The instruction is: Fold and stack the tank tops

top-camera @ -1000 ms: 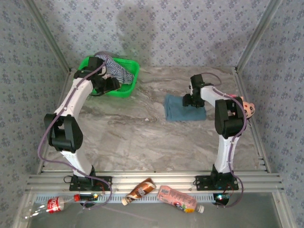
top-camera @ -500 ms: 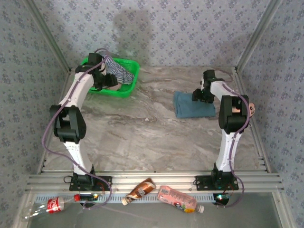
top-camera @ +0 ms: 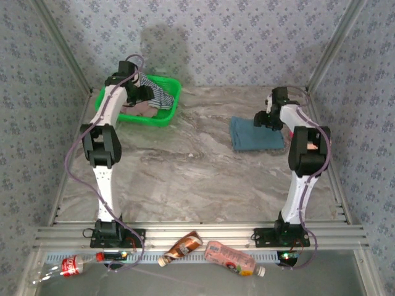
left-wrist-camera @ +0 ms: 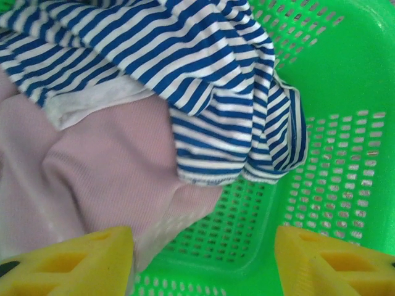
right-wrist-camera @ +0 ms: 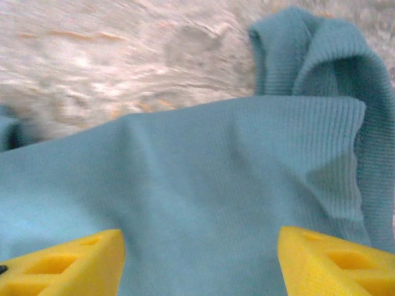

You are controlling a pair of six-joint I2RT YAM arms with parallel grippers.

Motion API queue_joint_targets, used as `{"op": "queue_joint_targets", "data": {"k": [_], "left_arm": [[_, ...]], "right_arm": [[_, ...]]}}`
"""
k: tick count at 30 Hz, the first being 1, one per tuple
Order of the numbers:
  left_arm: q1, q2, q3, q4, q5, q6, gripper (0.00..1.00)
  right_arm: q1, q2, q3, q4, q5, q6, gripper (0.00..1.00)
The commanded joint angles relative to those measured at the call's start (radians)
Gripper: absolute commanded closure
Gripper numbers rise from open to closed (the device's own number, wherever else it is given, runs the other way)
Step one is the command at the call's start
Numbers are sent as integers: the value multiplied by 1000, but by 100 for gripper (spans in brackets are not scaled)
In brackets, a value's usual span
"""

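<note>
**Clerk:** Item one, left claw?

**Me:** My left claw (left-wrist-camera: pixel 200 265) (top-camera: pixel 137 92): yellow pads (left-wrist-camera: pixel 68 262) spread wide with nothing between them. It hangs above the green basket (left-wrist-camera: pixel 345 92) (top-camera: pixel 173 94) at the upper left of the overhead frame. Whether a pad touches cloth, I cannot tell.

**Clerk:** Basket contents?

**Me:** One navy-and-white striped tank top (left-wrist-camera: pixel 185 55) (top-camera: pixel 155 92), crumpled and draped over one pink tank top (left-wrist-camera: pixel 105 179) (top-camera: pixel 145 110). Bare mesh floor shows at the lower right of the wrist view.

**Clerk:** Item two, right claw?

**Me:** My right claw (right-wrist-camera: pixel 200 259) (top-camera: pixel 265 118): pads apart and gripping nothing. It sits low over the teal tank top (right-wrist-camera: pixel 203 179) (top-camera: pixel 256 134). That top lies folded on the marbled surface (top-camera: pixel 185 166), right of centre in the overhead frame, with one strap curled up at the upper right of the wrist view.

**Clerk:** Changes since the last count?

**Me:** A second ago my left claw stood at the basket's near edge. It has since reached farther up the frame, over the clothes. My right claw has travelled toward the right edge, and the teal top has shifted rightward with it. Both claws have opened slightly wider.
</note>
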Motion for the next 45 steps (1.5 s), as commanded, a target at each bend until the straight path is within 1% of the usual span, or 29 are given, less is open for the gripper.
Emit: {"op": "queue_joint_targets", "data": {"k": [1, 4, 8, 14, 17, 19, 21, 23, 26, 28, 29, 31, 34, 35, 36, 41, 45], "left_arm": [[-10, 80, 110, 7, 52, -7, 38], [-22, 172, 225, -36, 51, -10, 38], [-28, 275, 371, -103, -11, -15, 38], [-41, 326, 386, -90, -98, -19, 41], [-52, 338, 389, -82, -131, -3, 51], [-54, 348, 402, -79, -127, -6, 64], [-55, 358, 427, -88, -126, -7, 82], [-60, 355, 448, -101, -125, 1, 91], [-61, 322, 466, -109, -107, 11, 99], [-61, 290, 466, -110, -87, 15, 100], [-61, 271, 467, -112, -78, 17, 100], [-62, 230, 466, -117, -58, 22, 100], [-64, 157, 466, -124, -37, 31, 100], [-64, 137, 466, -127, -30, 33, 100], [-65, 110, 466, -132, -24, 33, 100], [-65, -2, 466, -146, -22, 38, 100], [-66, -98, 471, -175, 26, 13, 100]], "right_arm": [[22, -137, -64, 90, -102, 6, 31], [52, -209, -119, 112, -130, 25, 30], [92, -311, -187, 110, -153, 49, 28], [148, -472, -298, 121, -196, 76, 27], [161, -532, -327, 119, -198, 87, 27], [166, -553, -328, 106, -189, 100, 26], [168, -572, -326, 91, -178, 100, 27], [170, -586, -329, 80, -168, 97, 26], [172, -601, -344, 87, -168, 97, 26], [173, -608, -344, 100, -168, 97, 26], [175, -611, -381, 108, -170, 99, 26], [181, -612, -394, 131, -175, 101, 25], [187, -614, -413, 181, -182, 123, 22], [188, -613, -419, 202, -190, 127, 18], [189, -614, -425, 221, -194, 135, 17], [208, -603, -434, 292, -228, 167, 17], [227, -606, -434, 346, -242, 189, 16]]}}
